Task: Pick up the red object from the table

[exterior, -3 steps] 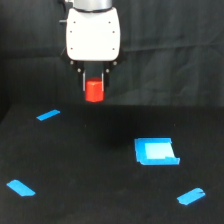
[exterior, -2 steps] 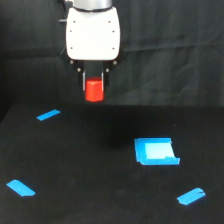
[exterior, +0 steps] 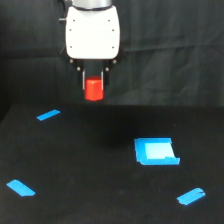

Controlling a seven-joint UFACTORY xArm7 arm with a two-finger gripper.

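Note:
The red object (exterior: 94, 89) is a small red-orange block held up in the air, well above the black table (exterior: 90, 170). My gripper (exterior: 94, 86), hanging from the white arm body at the upper middle of the exterior view, is shut on it. A dark finger shows on each side of the block, and the block's lower end sticks out below them.
A flat blue square piece (exterior: 155, 151) lies on the table toward the exterior view's right. Short blue tape strips are stuck at the left (exterior: 48, 115), the lower left (exterior: 21, 188) and the lower right (exterior: 191, 196). A dark curtain hangs behind.

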